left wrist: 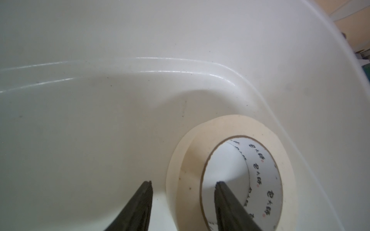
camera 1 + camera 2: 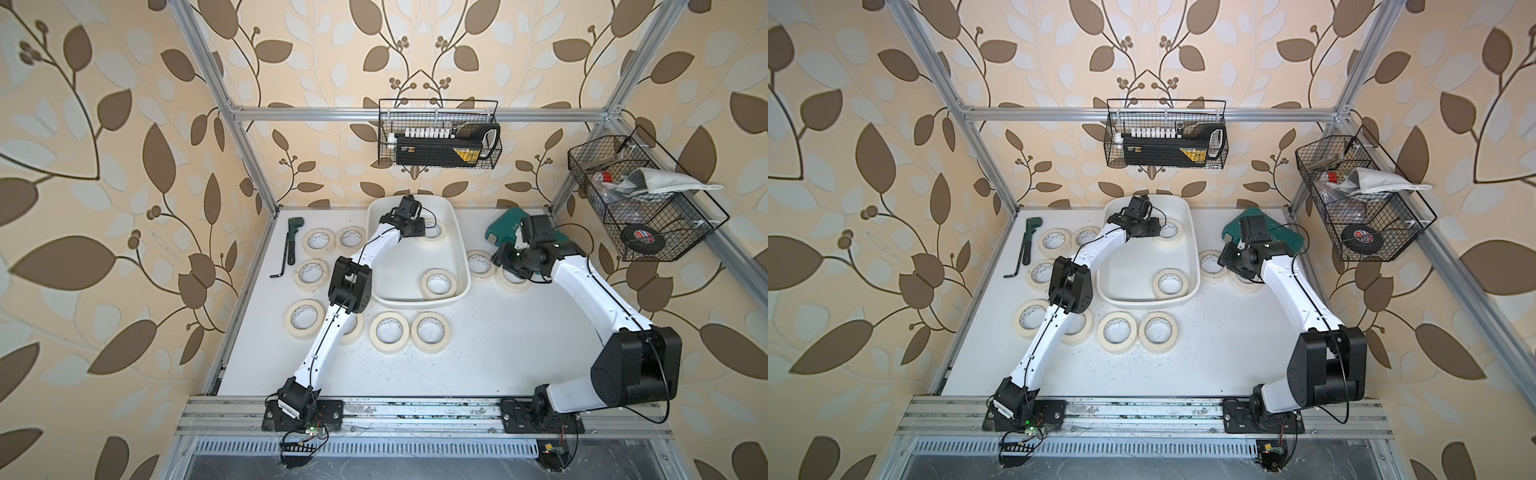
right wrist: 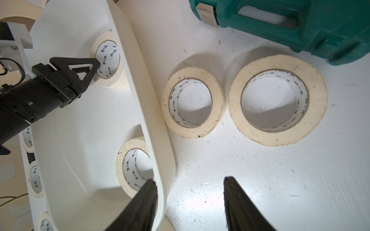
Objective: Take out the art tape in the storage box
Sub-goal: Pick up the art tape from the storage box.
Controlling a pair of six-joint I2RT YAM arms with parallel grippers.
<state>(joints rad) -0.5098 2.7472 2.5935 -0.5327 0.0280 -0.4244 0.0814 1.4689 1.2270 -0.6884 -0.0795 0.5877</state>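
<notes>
The white storage box (image 2: 462, 249) (image 2: 1196, 257) stands at the back middle of the table with two cream art tape rolls in it. My left gripper (image 1: 183, 183) (image 2: 423, 227) is open down inside the box, straddling the wall of the far roll (image 1: 198, 148) (image 2: 433, 240). One finger is outside the roll, one is in its core, and a gap shows at both. The near roll (image 2: 424, 284) (image 3: 122, 158) lies by the box's right wall. My right gripper (image 3: 190, 180) (image 2: 498, 259) hangs open over the box's right rim and bare table. Two rolls (image 3: 218, 104) (image 3: 316, 104) lie just beyond it.
Several more rolls (image 2: 291, 320) lie on the table left of and in front of the box. A teal tool case (image 2: 505, 226) is at the back right, a wrench (image 2: 291, 239) and hex key (image 2: 277, 273) at the back left. Black wire baskets (image 2: 438, 160) (image 2: 648, 216) hang on the frame.
</notes>
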